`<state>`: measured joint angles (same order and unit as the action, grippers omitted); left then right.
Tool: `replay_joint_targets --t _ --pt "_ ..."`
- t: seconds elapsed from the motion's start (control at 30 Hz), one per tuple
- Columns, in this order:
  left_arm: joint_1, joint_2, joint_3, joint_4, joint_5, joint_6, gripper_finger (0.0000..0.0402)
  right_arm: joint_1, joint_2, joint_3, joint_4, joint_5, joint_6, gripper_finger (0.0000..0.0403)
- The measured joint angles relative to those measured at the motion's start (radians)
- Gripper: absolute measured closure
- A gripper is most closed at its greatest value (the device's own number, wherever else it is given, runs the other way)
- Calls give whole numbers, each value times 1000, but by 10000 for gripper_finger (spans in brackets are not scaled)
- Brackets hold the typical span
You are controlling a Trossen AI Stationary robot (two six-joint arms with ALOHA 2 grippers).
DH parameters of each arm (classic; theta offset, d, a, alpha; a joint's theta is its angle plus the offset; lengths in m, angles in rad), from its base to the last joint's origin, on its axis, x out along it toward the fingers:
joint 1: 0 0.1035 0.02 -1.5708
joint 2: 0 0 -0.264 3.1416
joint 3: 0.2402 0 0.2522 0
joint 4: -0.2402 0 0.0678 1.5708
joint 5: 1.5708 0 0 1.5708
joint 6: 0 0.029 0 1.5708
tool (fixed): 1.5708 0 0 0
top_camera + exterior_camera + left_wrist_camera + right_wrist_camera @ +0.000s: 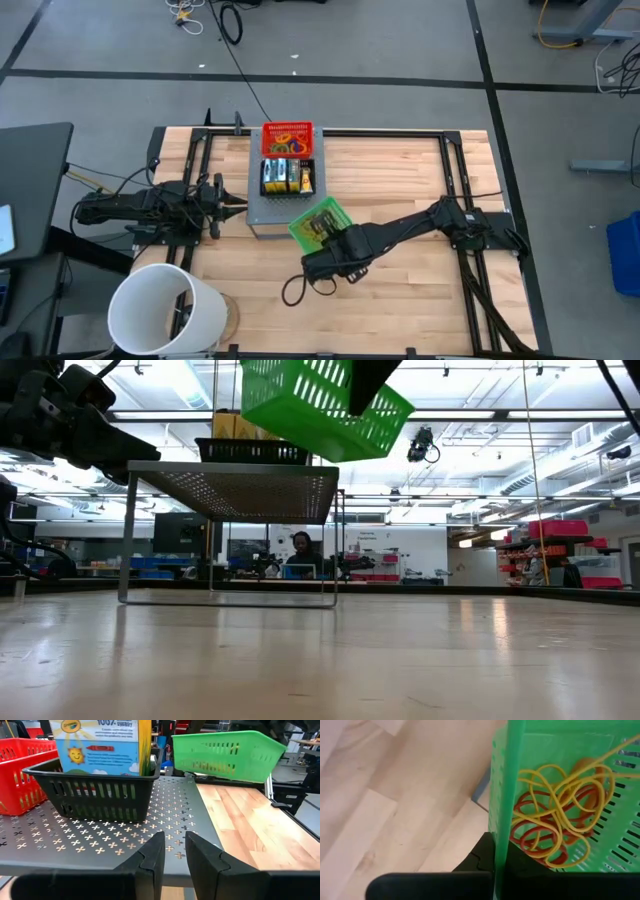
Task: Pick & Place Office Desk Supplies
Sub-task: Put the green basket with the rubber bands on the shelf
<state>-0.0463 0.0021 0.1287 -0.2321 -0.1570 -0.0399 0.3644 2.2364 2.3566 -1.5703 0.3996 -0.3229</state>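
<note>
A green plastic basket with yellow and red rubber bands inside hangs tilted in the air by the near right corner of a grey perforated shelf. My right gripper is shut on it. On the shelf a black basket holds crayon boxes, and a red basket of rubber bands stands behind it. My left gripper waits level at the shelf's left edge, its fingers a little apart with nothing between them. My right gripper pinches the green basket's side wall at its rim, one finger inside the basket and one outside. The fingers slant down from the table's near right. The basket is lifted clear of shelf and table, tilted.
A large white bucket lies at the table's near left corner. The grey shelf stands on thin legs with free room under it. Bare wooden tabletop spreads to the near right. A person sits far behind the table.
</note>
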Motion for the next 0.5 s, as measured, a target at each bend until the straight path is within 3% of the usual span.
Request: replay_joint_targets --t 0.5 --pt "0 0 0 -6 0 -5 318 -80 0 0 0 -45 -80 402"
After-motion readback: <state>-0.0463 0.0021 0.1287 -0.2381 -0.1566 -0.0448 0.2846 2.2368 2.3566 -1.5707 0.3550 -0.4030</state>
